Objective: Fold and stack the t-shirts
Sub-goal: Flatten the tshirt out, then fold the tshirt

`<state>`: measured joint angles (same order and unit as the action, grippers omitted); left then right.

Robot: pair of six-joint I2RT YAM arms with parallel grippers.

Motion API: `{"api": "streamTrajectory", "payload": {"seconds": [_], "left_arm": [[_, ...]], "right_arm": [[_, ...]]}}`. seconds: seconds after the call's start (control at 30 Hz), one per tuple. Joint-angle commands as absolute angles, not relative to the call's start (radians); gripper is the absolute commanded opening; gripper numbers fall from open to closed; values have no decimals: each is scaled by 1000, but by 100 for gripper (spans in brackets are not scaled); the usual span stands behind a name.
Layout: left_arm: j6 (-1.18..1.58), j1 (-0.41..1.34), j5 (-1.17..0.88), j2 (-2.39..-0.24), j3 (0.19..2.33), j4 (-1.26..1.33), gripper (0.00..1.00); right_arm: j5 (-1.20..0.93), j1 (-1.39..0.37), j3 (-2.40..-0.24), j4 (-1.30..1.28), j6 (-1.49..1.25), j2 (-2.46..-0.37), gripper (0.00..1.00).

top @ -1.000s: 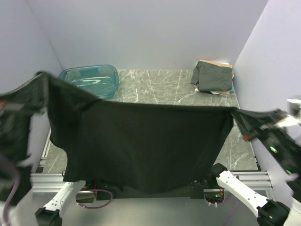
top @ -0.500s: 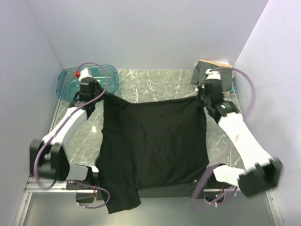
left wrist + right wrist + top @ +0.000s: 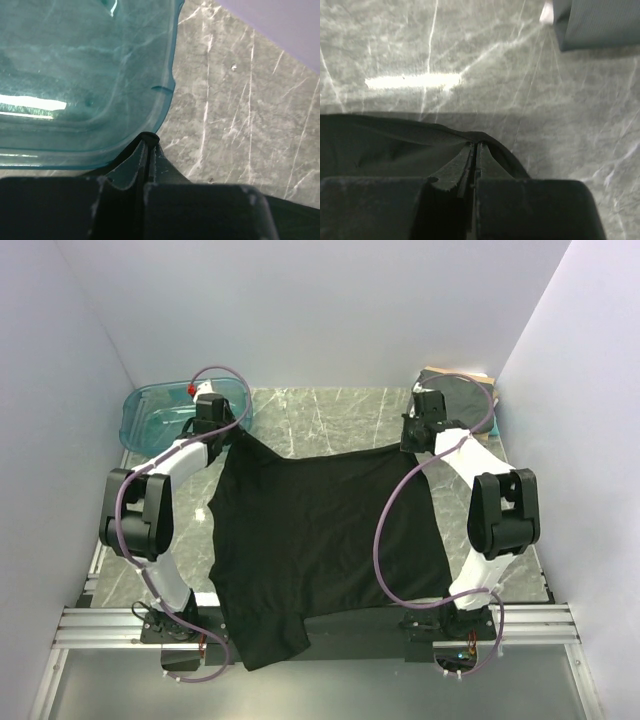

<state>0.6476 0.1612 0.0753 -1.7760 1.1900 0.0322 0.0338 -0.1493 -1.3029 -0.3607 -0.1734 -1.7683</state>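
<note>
The left gripper, crowding the teal bin [image 3: 150,420], and the right gripper [image 3: 411,443] clamp the black t-shirt [image 3: 320,530] by its far corners, drawn farther back than before.

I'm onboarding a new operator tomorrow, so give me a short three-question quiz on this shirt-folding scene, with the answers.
1. True or false: the left gripper is open.
2. What is the right gripper pinching? A) a tan towel B) a far corner of the black t-shirt C) a cable
3. Which container stands at the far left corner of the table?
Key: 1 false, it is shut on the shirt's other far corner. 2 B. 3 the teal bin.
</note>
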Motion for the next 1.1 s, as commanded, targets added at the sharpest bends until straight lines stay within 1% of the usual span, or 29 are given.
{"api": "streamTrajectory", "payload": {"seconds": [0.0, 0.07, 0.2, 0.3, 0.37, 0.4, 0.57, 0.63, 0.67, 0.77, 0.8, 0.9, 1.0, 1.07], "left_arm": [[650, 158, 60, -1752, 1238, 88, 1], [663, 160, 55, -1738, 1227, 83, 1], [709, 163, 80, -1663, 1114, 121, 1], [741, 173, 90, -1570, 1024, 138, 1], [774, 195, 135, -1488, 971, 147, 1], [787, 204, 147, -1461, 916, 152, 1], [876, 265, 239, -1286, 796, 111, 1], [897, 296, 267, -1208, 746, 75, 1], [935, 310, 312, -1178, 730, 54, 1], [1015, 365, 362, -1062, 680, -49, 1], [1040, 380, 412, -1033, 658, -111, 1], [1136, 440, 477, -925, 608, -182, 1], [1204, 482, 463, -832, 555, -231, 1], [1256, 502, 454, -807, 526, -271, 1]], "right_arm": [[9, -132, -1368, -321, -129, -1767, 0], [3, -129, -1368, -321, -115, -1769, 0], [-69, -124, -1358, -310, -40, -1761, 0], [-74, -120, -1364, -337, -9, -1759, 0], [-74, -120, -1371, -359, 32, -1756, 0], [-74, -120, -1365, -362, 46, -1752, 0], [-74, -118, -1302, -354, 64, -1681, 0], [-74, -118, -1264, -344, 77, -1632, 0], [-72, -118, -1253, -338, 80, -1618, 0], [-57, -120, -1243, -353, 87, -1582, 0], [-57, -118, -1241, -362, 89, -1568, 0], [-54, -118, -1224, -367, 87, -1545, 0], [-43, -120, -1207, -377, 92, -1528, 0], [-32, -118, -1195, -382, 92, -1520, 0]]}}
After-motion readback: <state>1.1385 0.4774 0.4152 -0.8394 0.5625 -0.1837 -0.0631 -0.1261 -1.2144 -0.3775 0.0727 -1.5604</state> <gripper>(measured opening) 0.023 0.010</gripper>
